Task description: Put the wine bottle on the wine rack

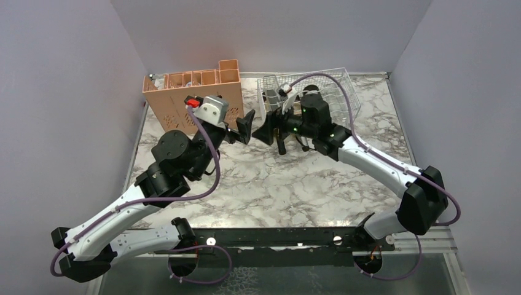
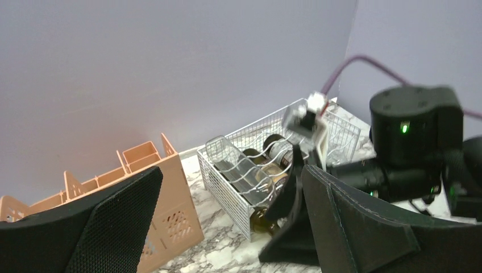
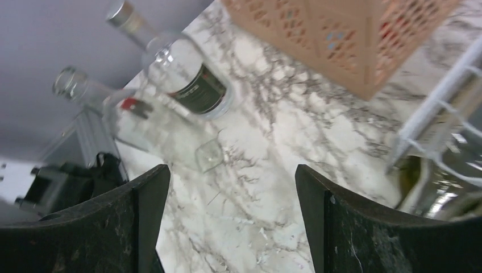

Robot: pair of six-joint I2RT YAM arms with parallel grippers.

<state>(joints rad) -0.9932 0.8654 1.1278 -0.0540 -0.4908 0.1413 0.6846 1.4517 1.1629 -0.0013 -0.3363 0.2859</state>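
Fingers on your right gripper (image 3: 231,170) are standing wide apart, gripping nothing, just beside the front of the wine rack (image 1: 344,83). A wine bottle (image 3: 432,193) is lying low inside it, behind the wires, but you are seemingly still on the way to grasp another. Your left gripper (image 1: 244,126) is hanging open and empty nearby. Next, you are looking at reaching for a bottle standing on the table and closing on it.

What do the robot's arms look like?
Both the left arm and right arm have white tubes and chunky black joints, with purple cables looping along them. The left end effector and right end effector have black wedge-shaped fingers. Small green lights glow on the right arm.
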